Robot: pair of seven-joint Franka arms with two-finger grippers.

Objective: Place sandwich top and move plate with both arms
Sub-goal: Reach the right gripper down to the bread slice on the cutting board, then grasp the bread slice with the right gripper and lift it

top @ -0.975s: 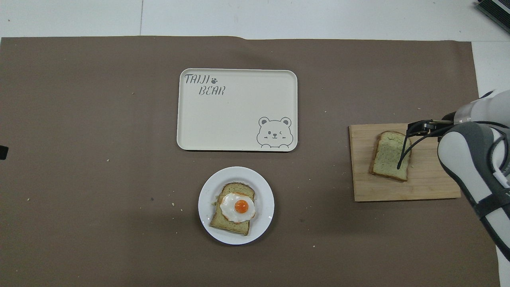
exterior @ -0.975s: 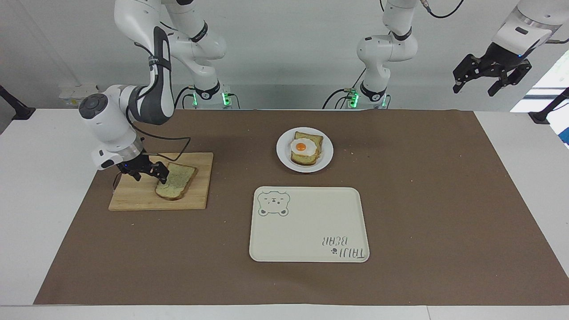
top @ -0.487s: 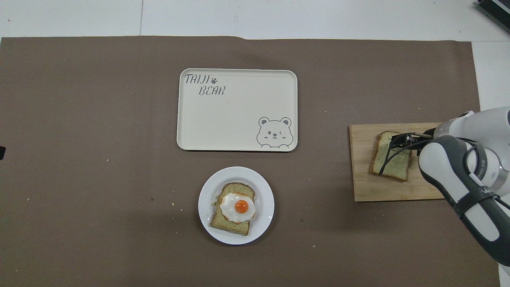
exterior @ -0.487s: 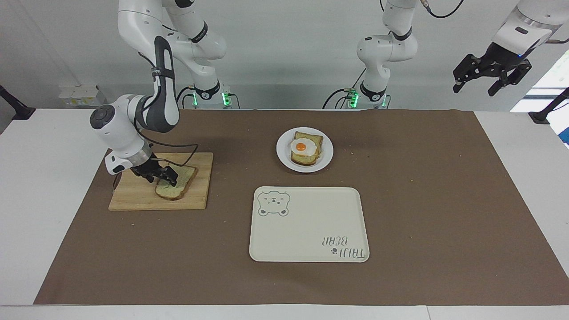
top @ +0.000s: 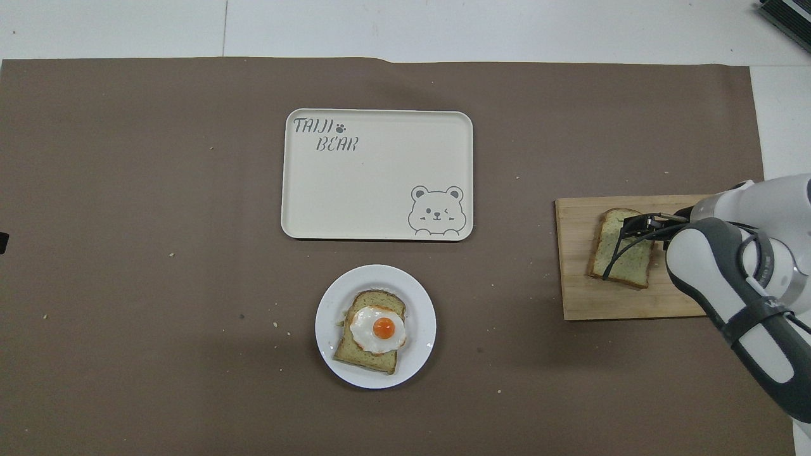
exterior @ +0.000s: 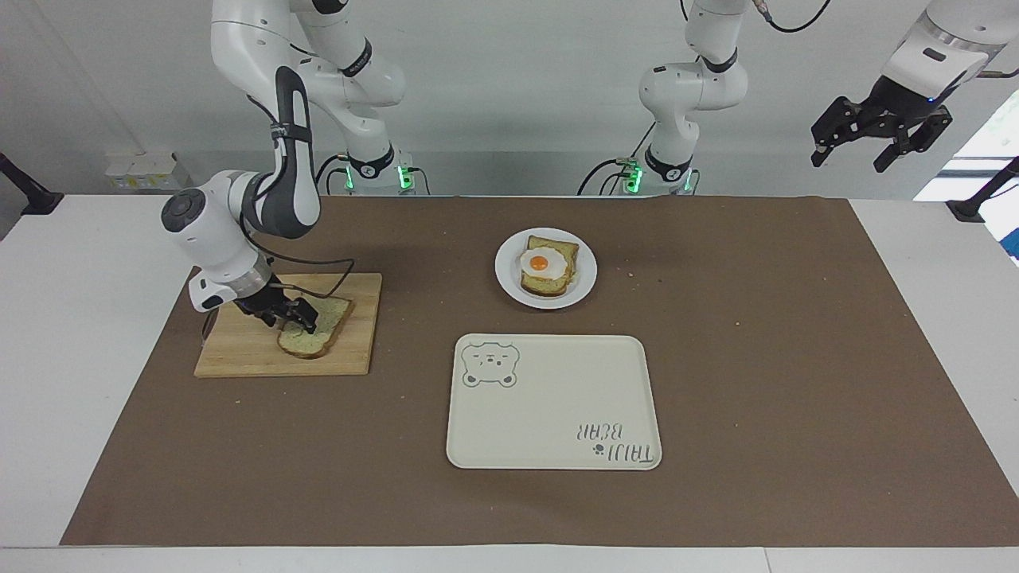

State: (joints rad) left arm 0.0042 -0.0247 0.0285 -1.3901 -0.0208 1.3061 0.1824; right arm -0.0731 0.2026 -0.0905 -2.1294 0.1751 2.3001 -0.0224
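Moved in over the sandwich top (exterior: 314, 334) since before: right gripper (exterior: 296, 317), fingers spread around its edge. Left gripper (exterior: 880, 137) waiting high, fingers wide apart.

White plate (exterior: 585, 280); pale greenish sandwich top (exterior: 322, 338) with brown crust on a light wooden board (exterior: 239, 354); cream tray (exterior: 549, 414) with grey bear drawing; brown surface (exterior: 756, 358); orange-yolked white egg (exterior: 544, 261).
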